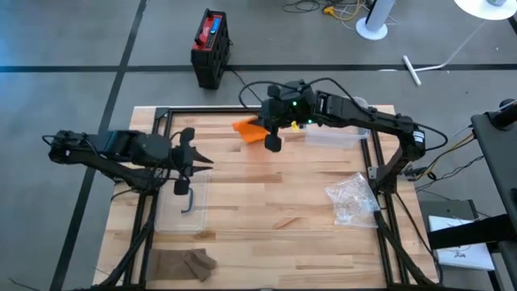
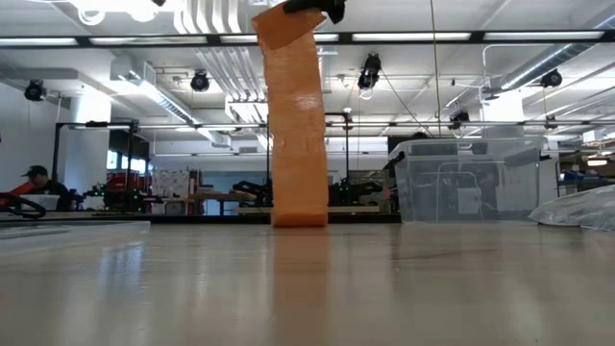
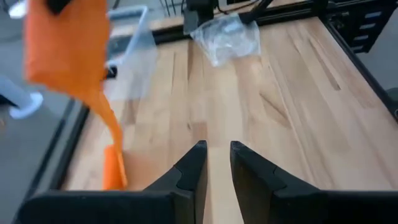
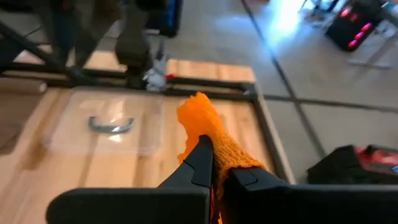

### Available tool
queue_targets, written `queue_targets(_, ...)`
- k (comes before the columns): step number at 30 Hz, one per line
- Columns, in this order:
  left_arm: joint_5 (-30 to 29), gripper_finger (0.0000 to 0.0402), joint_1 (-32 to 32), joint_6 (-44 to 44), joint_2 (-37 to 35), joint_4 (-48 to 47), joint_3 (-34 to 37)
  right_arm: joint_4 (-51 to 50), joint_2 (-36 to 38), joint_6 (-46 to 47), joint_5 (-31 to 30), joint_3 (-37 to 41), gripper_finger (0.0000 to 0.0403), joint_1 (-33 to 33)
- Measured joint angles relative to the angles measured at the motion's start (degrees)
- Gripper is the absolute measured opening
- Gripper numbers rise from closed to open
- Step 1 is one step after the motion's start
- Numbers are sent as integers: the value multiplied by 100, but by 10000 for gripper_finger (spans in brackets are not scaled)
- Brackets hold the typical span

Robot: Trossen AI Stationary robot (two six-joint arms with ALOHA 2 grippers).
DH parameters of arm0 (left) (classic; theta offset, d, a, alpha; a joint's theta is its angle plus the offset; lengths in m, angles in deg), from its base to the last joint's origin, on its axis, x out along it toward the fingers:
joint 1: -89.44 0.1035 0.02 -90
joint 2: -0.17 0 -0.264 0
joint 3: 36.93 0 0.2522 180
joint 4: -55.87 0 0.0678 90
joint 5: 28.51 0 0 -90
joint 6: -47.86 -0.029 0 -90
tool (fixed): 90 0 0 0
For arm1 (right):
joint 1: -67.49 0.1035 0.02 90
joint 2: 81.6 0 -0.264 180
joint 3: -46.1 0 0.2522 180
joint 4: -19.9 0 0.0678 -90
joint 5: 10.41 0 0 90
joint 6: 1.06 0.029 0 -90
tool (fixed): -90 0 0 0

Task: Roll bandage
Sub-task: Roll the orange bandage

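Wooden tabletop [image 1: 266,218] spreads beneath me, and almost all the rolling is left, I judge: the orange bandage [image 2: 295,125] hangs unrolled from my right gripper [image 4: 217,163], clamped on its upper end, with its lower end touching the wood. My left gripper [image 3: 216,163] waits off to the side, fingers slightly apart, holding nothing. Beyond the strip sits a clear bin [image 2: 468,183]; nearer my left, a clear lid [image 4: 112,124]; by my right arm, crumpled plastic wrap [image 1: 352,199]. Nothing blocks the strip.

Orange bandage [image 1: 249,129]; light wood table [image 1: 283,210]; black gripper [image 4: 214,163].
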Motion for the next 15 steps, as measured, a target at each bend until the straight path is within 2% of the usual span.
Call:
queue_targets(7,-38,64,-3,398,20,453,510,4,243,564,553,552,0,541)
queue_targets(15,-97,65,-3,855,12,822,947,339,278,1495,539,1366,0,1576)
